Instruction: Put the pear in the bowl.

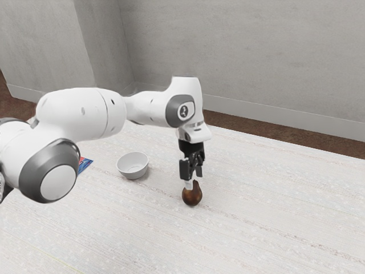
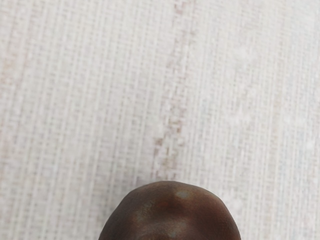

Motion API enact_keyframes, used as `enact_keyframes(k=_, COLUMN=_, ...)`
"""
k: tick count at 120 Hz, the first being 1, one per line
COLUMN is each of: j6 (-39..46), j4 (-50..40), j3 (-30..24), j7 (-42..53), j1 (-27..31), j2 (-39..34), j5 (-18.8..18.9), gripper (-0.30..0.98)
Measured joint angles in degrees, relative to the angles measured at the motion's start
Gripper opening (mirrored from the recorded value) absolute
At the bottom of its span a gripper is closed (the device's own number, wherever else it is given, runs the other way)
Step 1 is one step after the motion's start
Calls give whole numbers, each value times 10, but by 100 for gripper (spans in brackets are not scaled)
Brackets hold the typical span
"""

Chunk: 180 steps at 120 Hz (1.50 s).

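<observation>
Exterior view: saw pear [image 1: 193, 197] directly under gripper [image 1: 193, 180], apart from bowl [image 1: 132, 166]; could not tell opening or hold. Wrist view: noted smooth brown skin; judged firm, light, slightly slippery, best gripped across widest part.

The pale tabletop [image 1: 274, 217] bore a pear [image 1: 193, 197], a bowl [image 1: 133, 166] nearer its far edge, and a partly hidden blue-and-red item [image 1: 84, 165].
</observation>
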Motion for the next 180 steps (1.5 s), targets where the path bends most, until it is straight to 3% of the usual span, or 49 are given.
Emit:
enact_keyframes(k=56, j6=24, j4=-12, j3=0, j7=-11, j1=-2, j2=39, j5=-8, gripper=69)
enact_keyframes(k=84, j6=29, j4=-12, j3=0, j7=-22, j1=-5, j2=32, j5=-4, gripper=32)
enact_keyframes(k=104, j6=35, j4=-92, j3=1, j7=-29, j1=-3, j2=-76, j5=17, gripper=21)
enact_keyframes(k=125, j6=39, j4=-194, j3=4, j7=-35, j1=47, j2=-221, j5=86, gripper=23)
enact_keyframes(k=135, j6=39, j4=-211, j3=9, j7=-36, j1=84, j2=-248, j5=116, gripper=25)
enact_keyframes(k=158, j6=39, j4=-175, j3=16, j7=-39, j1=144, j2=-183, j5=143, gripper=26)
enact_keyframes(k=180, j6=39, j4=-97, j3=15, j7=-41, j1=153, j2=-93, j5=143, gripper=26)
